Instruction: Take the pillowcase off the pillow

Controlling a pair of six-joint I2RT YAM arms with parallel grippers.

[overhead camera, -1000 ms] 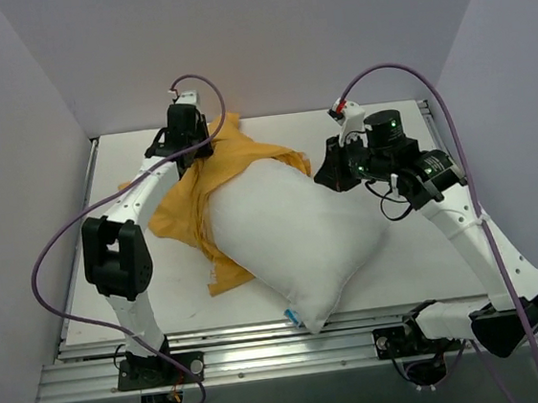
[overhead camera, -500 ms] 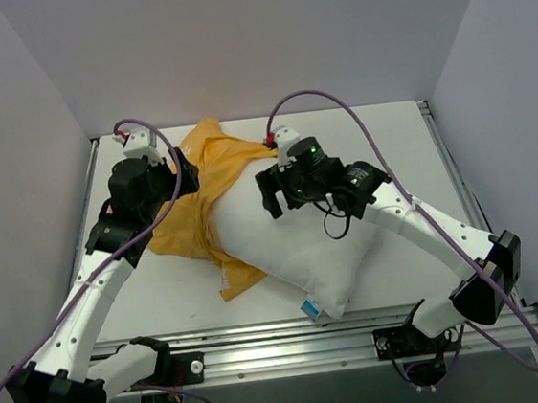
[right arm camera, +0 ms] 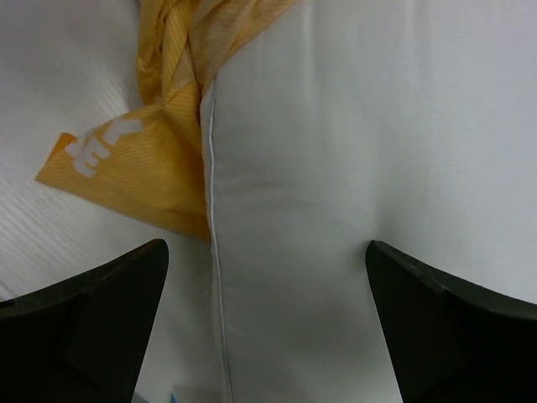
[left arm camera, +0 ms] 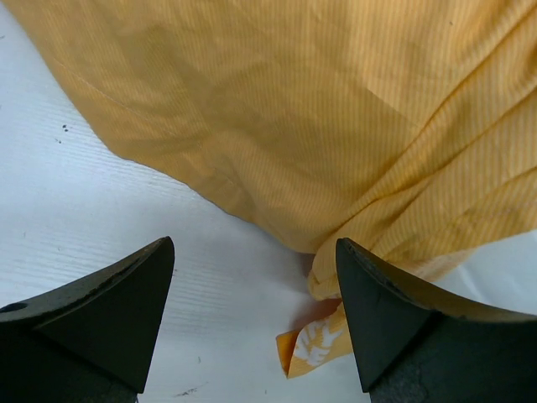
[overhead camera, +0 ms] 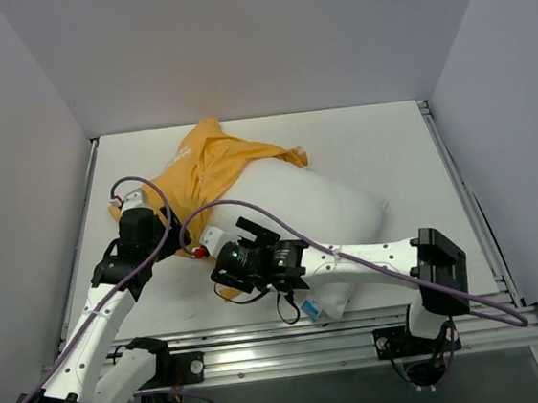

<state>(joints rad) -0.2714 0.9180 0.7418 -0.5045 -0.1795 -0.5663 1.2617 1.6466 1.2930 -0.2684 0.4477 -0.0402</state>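
The orange pillowcase (overhead camera: 205, 165) lies crumpled at the back left, still over the far left end of the white pillow (overhead camera: 332, 209). The pillow stretches diagonally across the table's middle. My left gripper (overhead camera: 161, 244) hovers low by the pillowcase's near edge, open and holding nothing. In the left wrist view the left gripper (left arm camera: 253, 252) frames bare table and a printed corner of the pillowcase (left arm camera: 294, 109). My right gripper (overhead camera: 239, 253) is open over the pillow's near left end. In the right wrist view its jaws (right arm camera: 267, 248) straddle the seam of the pillow (right arm camera: 352, 126), with the pillowcase (right arm camera: 143, 159) to the left.
A blue tag (overhead camera: 309, 308) sticks out of the pillow's near corner. The aluminium rail (overhead camera: 293, 341) runs along the near edge. Grey walls (overhead camera: 22, 141) close the table in on the left, back and right. Purple cables (overhead camera: 250, 208) loop over both arms.
Both arms have drawn back from the far side to the near left. Both grippers have opened and let go. The pillow and pillowcase have shifted slightly.
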